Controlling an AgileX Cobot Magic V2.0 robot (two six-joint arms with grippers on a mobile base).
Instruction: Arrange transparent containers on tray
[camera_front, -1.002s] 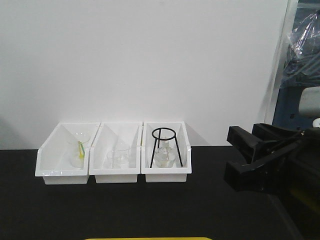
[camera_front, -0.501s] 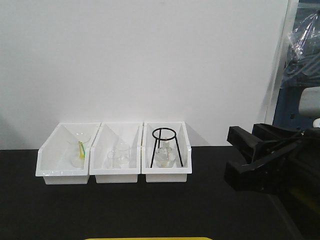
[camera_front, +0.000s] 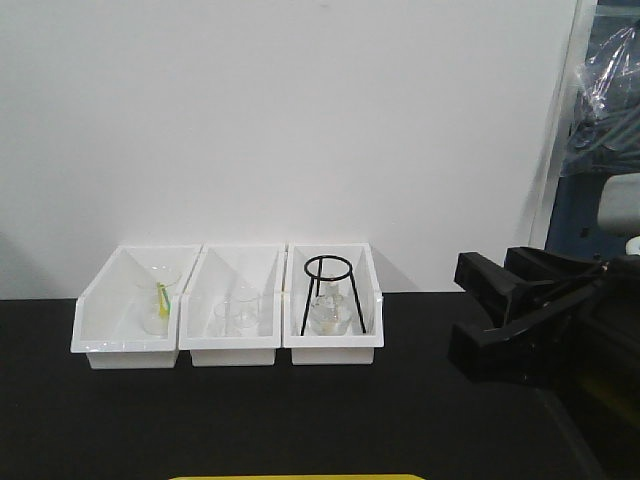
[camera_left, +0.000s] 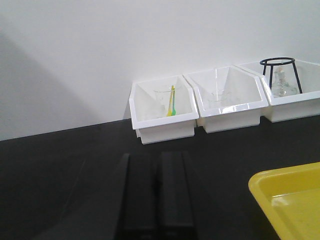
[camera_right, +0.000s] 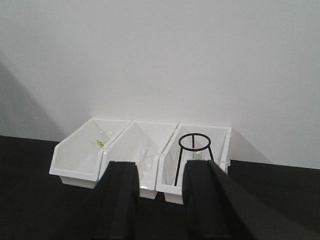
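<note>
No test tubes show in any view. Only a thin strip of the yellow tray (camera_front: 300, 477) appears at the bottom edge of the front view; its corner (camera_left: 292, 200) lies at the lower right of the left wrist view. My left gripper (camera_left: 157, 156) hovers low over the black tabletop, left of the tray, shut with nothing between its fingers. My right gripper (camera_right: 160, 167) is open and empty, pointing at the white bins. From the front, that right gripper (camera_front: 462, 310) sits at the right side, level with the bins.
Three white open-front bins (camera_front: 232, 350) stand side by side against the white wall. The left one holds a beaker with a yellow-green stick (camera_left: 171, 102), the middle two beakers (camera_front: 236, 312), the right a black ring stand (camera_front: 328, 295) over a flask.
</note>
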